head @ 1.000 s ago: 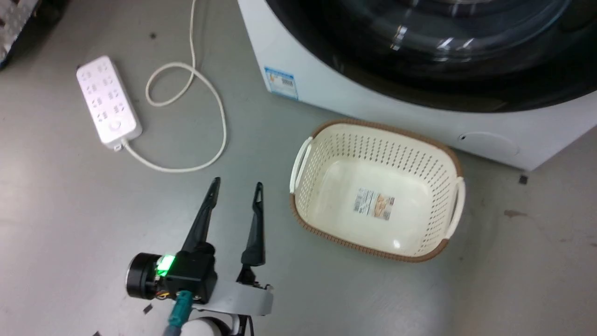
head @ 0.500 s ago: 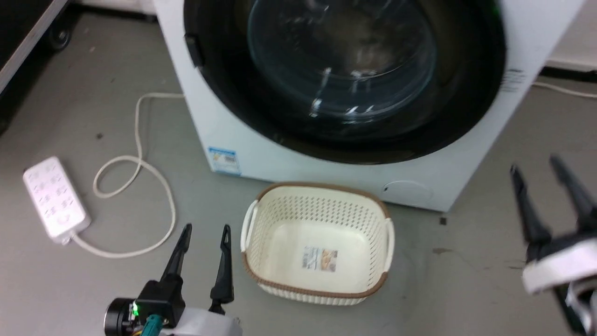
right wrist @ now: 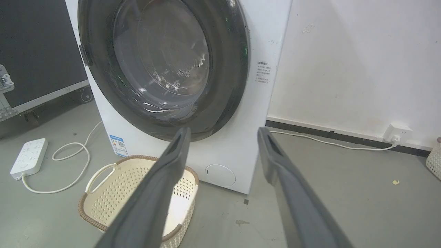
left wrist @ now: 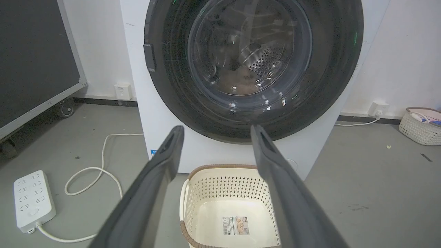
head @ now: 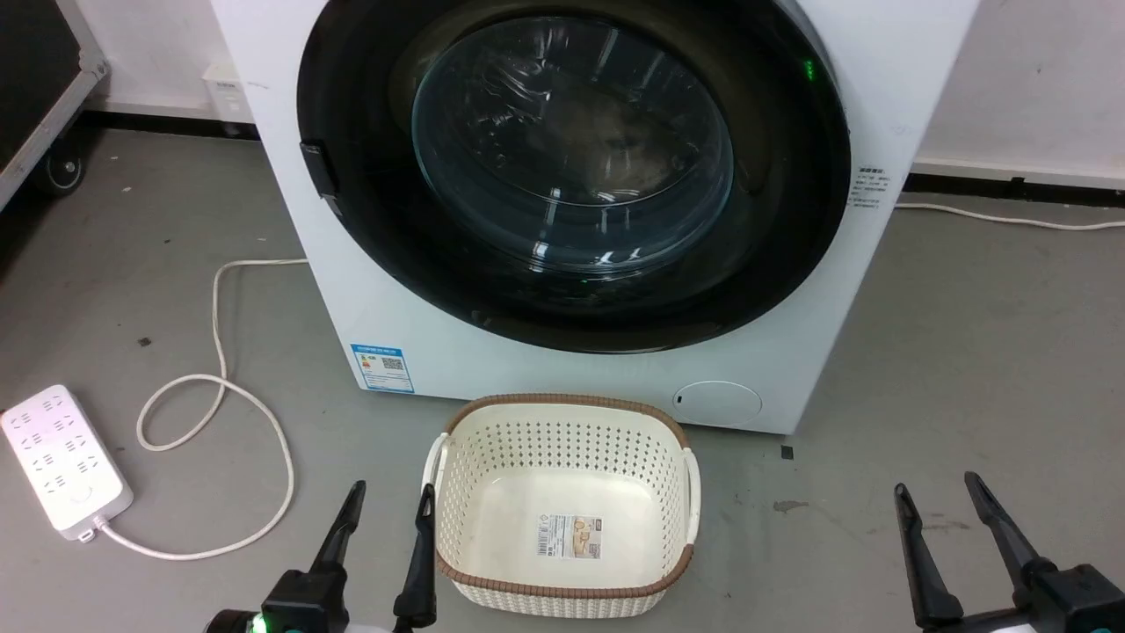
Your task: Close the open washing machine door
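I'm seeing a cream perforated laundry basket (head: 567, 398) with a brown rim sitting upright on the grey floor (head: 967, 352), a label lying on its bottom. Well to its left a white power strip (head: 61, 457) is lying flat, its cord (head: 214, 303) looping across the floor. A black wheeled case (left wrist: 34, 58) is standing far left, and a second basket (left wrist: 420, 125) is sitting near a wall socket (right wrist: 398, 132).

Grey floor (head: 984, 352): white washing machine (head: 545, 374) standing at back, cream perforated basket (head: 562, 440) just in front, white power strip (head: 61, 457) with looped cable (head: 216, 308) at left.
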Motion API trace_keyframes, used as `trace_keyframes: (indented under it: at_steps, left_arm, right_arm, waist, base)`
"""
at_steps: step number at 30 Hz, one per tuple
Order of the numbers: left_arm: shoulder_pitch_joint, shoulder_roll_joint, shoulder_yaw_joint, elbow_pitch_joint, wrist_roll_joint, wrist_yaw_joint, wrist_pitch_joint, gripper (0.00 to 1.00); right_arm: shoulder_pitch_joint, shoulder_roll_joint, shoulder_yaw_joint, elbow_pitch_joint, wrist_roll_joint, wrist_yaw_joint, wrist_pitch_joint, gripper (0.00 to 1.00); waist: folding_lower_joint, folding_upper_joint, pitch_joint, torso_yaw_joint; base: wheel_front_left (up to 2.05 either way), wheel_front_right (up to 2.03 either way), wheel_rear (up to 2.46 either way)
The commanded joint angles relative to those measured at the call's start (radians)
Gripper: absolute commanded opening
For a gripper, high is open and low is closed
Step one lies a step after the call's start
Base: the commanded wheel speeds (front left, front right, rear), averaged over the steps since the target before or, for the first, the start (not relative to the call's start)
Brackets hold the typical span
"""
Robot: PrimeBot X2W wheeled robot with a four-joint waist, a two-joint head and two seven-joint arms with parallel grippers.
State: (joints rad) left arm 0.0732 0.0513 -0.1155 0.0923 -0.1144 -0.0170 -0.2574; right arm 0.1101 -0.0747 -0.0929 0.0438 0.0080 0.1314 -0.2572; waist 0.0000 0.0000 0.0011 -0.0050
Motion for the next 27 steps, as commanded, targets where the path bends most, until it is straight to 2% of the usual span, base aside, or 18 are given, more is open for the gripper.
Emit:
trace_keyframes:
  at_steps: [1,27]
  left_arm:
    - [0.000,0.000,0.000,0.000,0.001,0.000,0.000,0.00]
    - [-0.013,0.000,0.021,-0.017,0.021,0.002,0.048,0.00]
  right_arm:
    - [0.001,0.000,-0.001,0.000,0.000,0.000,0.000,0.00]
    - [-0.019,0.004,0.017,-0.007,-0.001,0.000,0.047,0.00]
  waist:
    - [0.0000,0.0000,0.000,0.001]
    - [0.0001,0.0000,-0.001,0.002]
  base:
    - [0.00,0.00,0.00]
    - [0.00,0.00,0.00]
